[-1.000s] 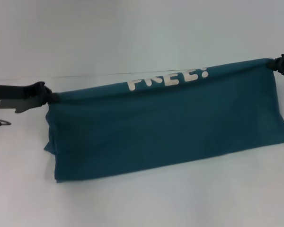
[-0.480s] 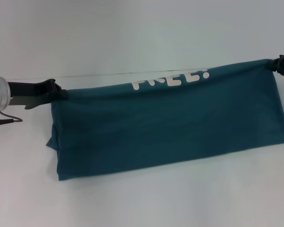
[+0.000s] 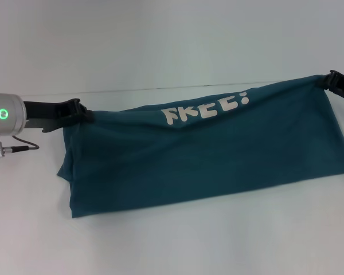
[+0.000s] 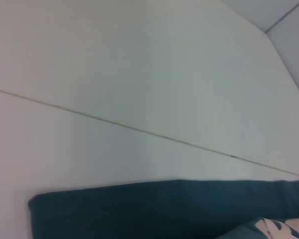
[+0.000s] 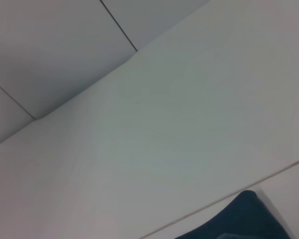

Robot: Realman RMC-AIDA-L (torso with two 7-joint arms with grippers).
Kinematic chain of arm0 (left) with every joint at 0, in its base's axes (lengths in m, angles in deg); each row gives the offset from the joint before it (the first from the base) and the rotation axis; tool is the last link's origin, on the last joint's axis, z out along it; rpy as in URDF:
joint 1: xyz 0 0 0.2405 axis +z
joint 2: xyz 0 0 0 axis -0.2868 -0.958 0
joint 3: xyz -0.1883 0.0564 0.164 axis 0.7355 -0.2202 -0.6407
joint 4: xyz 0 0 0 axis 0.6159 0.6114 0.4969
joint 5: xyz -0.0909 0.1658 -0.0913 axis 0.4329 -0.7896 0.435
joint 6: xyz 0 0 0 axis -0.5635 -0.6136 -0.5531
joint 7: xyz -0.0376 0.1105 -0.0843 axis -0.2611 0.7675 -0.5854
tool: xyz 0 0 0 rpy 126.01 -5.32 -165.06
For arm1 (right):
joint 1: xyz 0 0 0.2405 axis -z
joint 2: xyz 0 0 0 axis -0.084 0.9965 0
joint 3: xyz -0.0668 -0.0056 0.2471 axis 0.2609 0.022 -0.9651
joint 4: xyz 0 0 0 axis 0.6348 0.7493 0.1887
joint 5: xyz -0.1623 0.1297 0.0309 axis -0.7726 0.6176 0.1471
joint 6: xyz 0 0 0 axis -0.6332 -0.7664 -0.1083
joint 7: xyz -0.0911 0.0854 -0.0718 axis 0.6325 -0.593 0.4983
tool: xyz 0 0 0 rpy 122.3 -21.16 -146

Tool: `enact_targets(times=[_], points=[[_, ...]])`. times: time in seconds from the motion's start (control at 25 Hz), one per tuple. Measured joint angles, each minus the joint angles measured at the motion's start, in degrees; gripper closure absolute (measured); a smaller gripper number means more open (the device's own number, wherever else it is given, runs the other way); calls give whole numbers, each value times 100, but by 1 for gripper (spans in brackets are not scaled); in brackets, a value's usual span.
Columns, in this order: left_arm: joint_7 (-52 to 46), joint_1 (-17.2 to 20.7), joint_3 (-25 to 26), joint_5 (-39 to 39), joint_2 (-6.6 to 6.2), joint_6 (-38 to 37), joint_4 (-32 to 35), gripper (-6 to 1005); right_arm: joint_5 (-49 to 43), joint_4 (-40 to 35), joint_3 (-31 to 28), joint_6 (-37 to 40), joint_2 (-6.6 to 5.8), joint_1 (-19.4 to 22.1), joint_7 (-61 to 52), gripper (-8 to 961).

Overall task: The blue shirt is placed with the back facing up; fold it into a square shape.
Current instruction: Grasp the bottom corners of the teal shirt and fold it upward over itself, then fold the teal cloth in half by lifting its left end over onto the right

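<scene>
The blue shirt is held up by its top edge over the white table, hanging down in a wide band with its lower part resting on the table. White "FREE!" lettering shows near the top edge. My left gripper is shut on the shirt's top left corner. My right gripper is shut on the top right corner at the far right. The top edge sags between them. The shirt also shows in the left wrist view and in the right wrist view.
The white table lies under and around the shirt, with a thin seam line running across behind it. A cable and connector hang at my left wrist.
My left gripper has moved right, toward the right gripper, with the shirt corner. The top edge has slackened and more of the lettering now shows. The right gripper has shifted slightly.
</scene>
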Motion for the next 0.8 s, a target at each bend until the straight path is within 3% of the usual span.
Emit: enact_targets(times=[0.16,0.52,0.6,0.8], points=[[73,-28,6,-26,-26,14,-39,941,0,56,50,4,-45,-1,-27,926],[-5,334,158,239,0,33,513,929,18,151,6,13,-304,29,-64,767],[-5,389,159,309,3,5,560,747,7,151,19,58,-397,27,-118,730],[1,509,155,434,-33,-211,568,558,14,156,4,551,-566,57,-232,637]])
